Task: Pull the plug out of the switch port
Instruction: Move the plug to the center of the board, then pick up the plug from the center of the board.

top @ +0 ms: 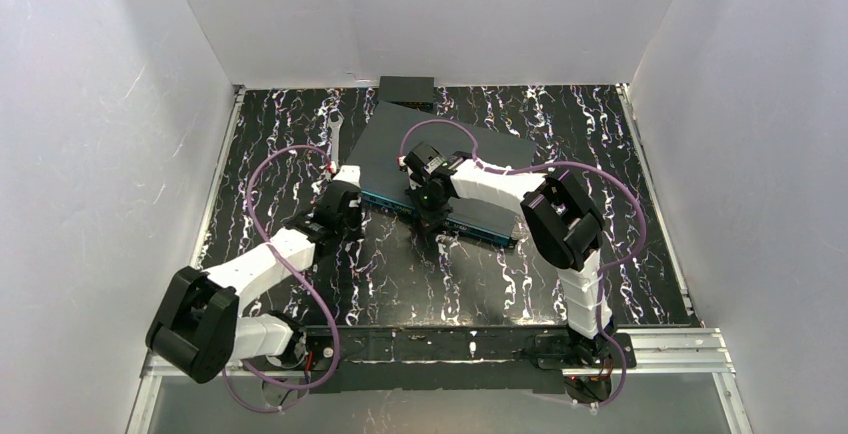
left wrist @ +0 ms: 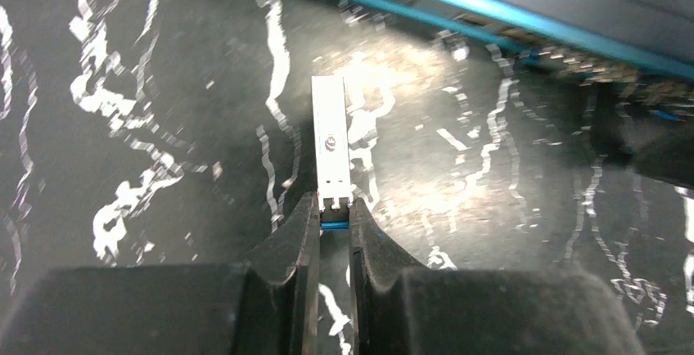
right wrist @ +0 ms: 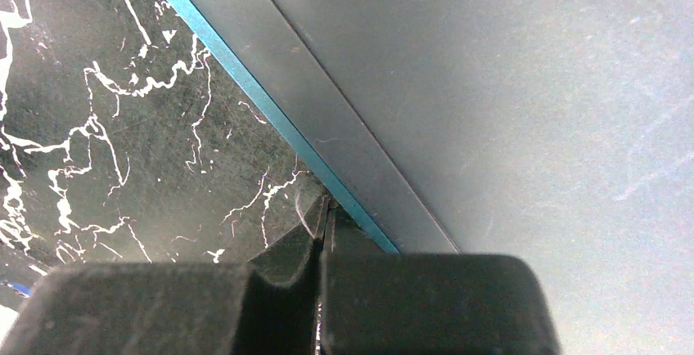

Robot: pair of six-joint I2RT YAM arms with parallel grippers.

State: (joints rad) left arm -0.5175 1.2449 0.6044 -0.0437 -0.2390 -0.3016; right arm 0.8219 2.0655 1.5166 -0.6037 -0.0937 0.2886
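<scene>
Black marbled table point(top: 400, 284): left claw point(left wrist: 334, 209) pinches plug point(left wrist: 331, 146), long axis toward switch point(top: 385, 152); right claw point(right wrist: 326, 217) closed.

The tabletop point(top: 500, 284) is black marble with white veins. The switch point(top: 380, 159) lies flat on it at a slant, toward the far side. A small black box point(top: 407, 89) sits at its far corner and a pale spanner point(top: 335, 132) lies just to its left.
</scene>
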